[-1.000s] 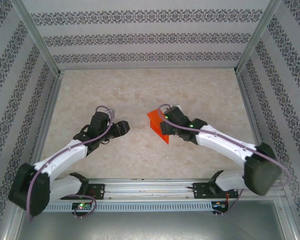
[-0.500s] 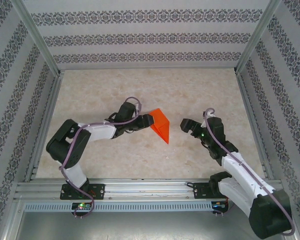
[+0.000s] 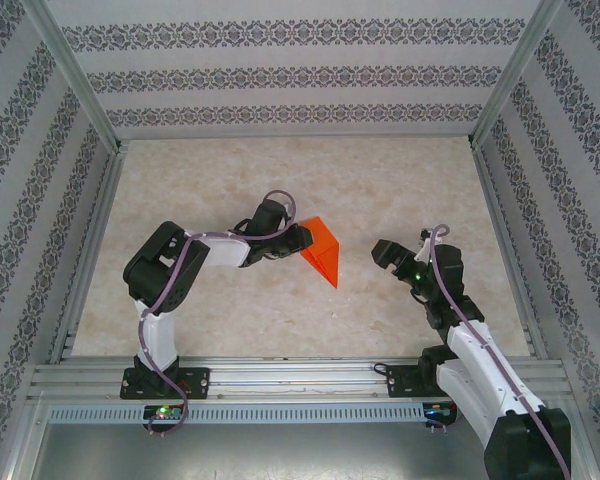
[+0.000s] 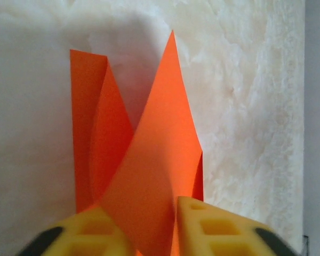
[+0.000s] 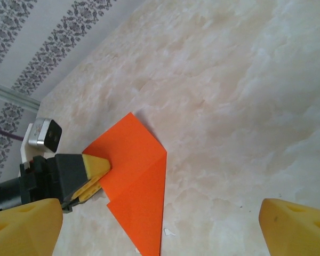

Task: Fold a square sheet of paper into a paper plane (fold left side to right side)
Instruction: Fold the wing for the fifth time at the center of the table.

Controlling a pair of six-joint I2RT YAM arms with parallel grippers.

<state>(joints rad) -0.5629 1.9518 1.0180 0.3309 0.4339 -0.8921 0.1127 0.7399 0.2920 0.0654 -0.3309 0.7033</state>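
Now left hand [image 3: 299, 240] pinches paper plane [image 3: 323, 252] — right hand [image 3: 378, 251] gapes.

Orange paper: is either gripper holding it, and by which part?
The left gripper pinches the orange paper by a raised flap at its left side. The right gripper stands open, apart from it, holding nothing.

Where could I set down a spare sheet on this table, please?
The far half of the table, between the back wall and both arms, is bare. So is the near patch between the orange paper and the front rail. The middle is crowded: the left hand pinches the paper, with the open right hand just across from it.
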